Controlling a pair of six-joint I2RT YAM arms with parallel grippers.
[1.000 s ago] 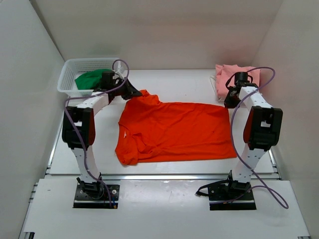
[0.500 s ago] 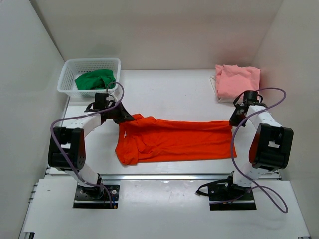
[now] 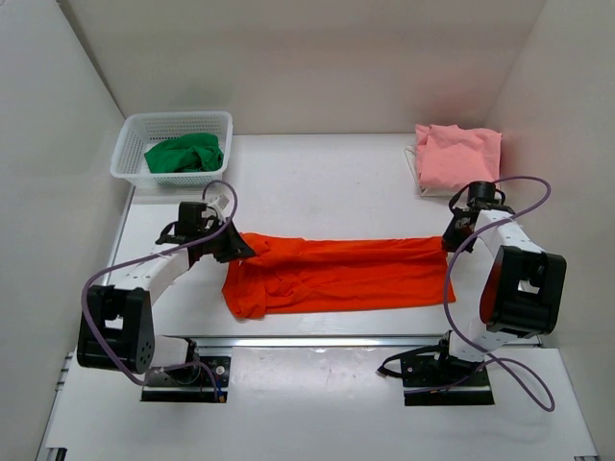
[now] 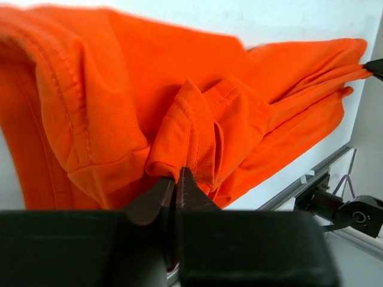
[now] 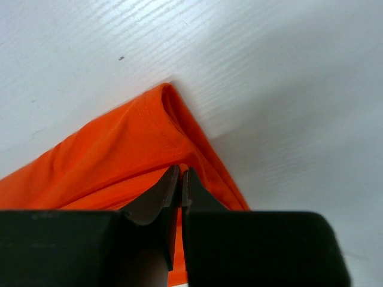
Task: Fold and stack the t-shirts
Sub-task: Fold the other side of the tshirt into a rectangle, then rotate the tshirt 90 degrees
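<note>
Left tool (image 4: 175, 179) is clamped on a bunched fold of the orange-red t-shirt (image 3: 336, 274) at its collar-and-sleeve end, jaws together with cloth pinched at the tips. Right tool (image 5: 181, 179) is likewise closed on the hem corner at the opposite end, with a doubled edge of cloth running out ahead of its tips. Between the two tools the shirt spans as a long band, doubled lengthwise, with its lower layer on the bench (image 3: 327, 182). Whether the held edge touches that layer cannot be told.

Handling: the cloth is judged light, soft and limp. It will sag and crease wherever unsupported, and a thin pinch may slip. Hold is best taken at seamed edges, such as the hem corner or shoulder seam, where the layers are thicker.

Beyond the right tool, well apart, lies the pale pink t-shirt (image 3: 458, 157), folded. Beyond the left tool, a white mesh basket (image 3: 135, 130) holds the green t-shirt (image 3: 183, 154), crumpled. Neither lies between the tools and the near bench edge. The purple cables (image 3: 519, 178) loop close to each tool and could snag cloth.
</note>
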